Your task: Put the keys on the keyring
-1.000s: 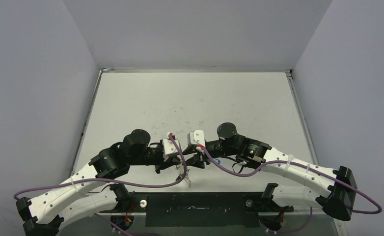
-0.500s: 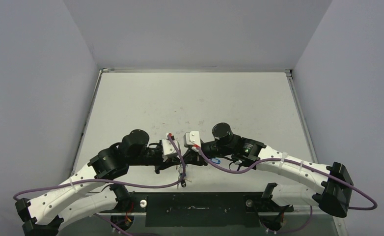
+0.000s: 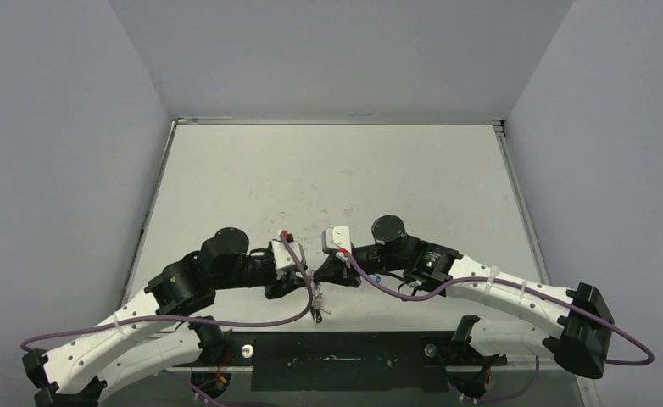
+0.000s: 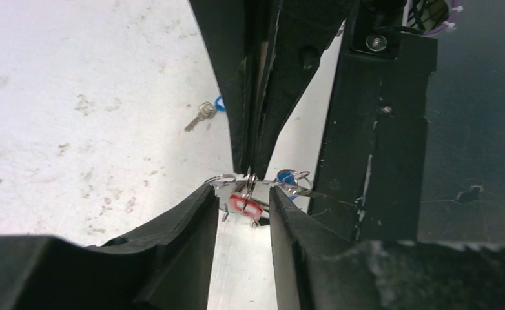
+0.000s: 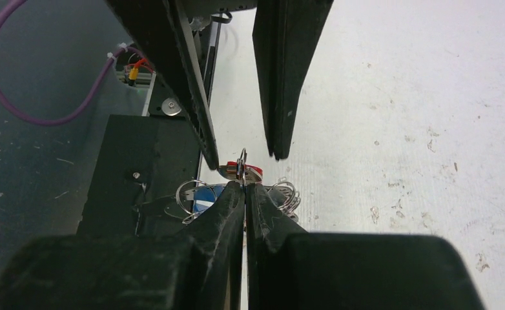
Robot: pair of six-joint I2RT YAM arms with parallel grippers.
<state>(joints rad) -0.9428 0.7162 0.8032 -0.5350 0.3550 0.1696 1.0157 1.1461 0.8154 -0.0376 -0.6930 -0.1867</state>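
we are looking at the keyring (image 4: 223, 181) as thin silver wire loops, held well above the near edge of the white table (image 3: 328, 170), right where it meets the black base plate (image 3: 337, 349). in the top view this spot is lying in the small gap between the two wrists, and the ring is too fine to make out there. the right gripper (image 5: 245, 186) is reaching in from the right with its fingers clenched tip to tip on a fine upright wire loop; we are taking that wire for part of the keyring, though the loops are overlapping and we cannot trace it fully. the red-tagged key (image 4: 245, 204) is hanging just beside that pinch, touching the wire. a blue tag (image 5: 205, 194) is sitting close under the right fingertips, tangled among the loops; we cannot tell whether it is threaded on. the left gripper (image 4: 243, 192) is facing the right one with its fingers released, standing apart on either side of the red tag and gripping nothing. another small silver key (image 4: 201, 117) with a bit of blue at its head is lying flat on the table, well apart from the ring, farther to the right and partly hidden behind the right fingers.
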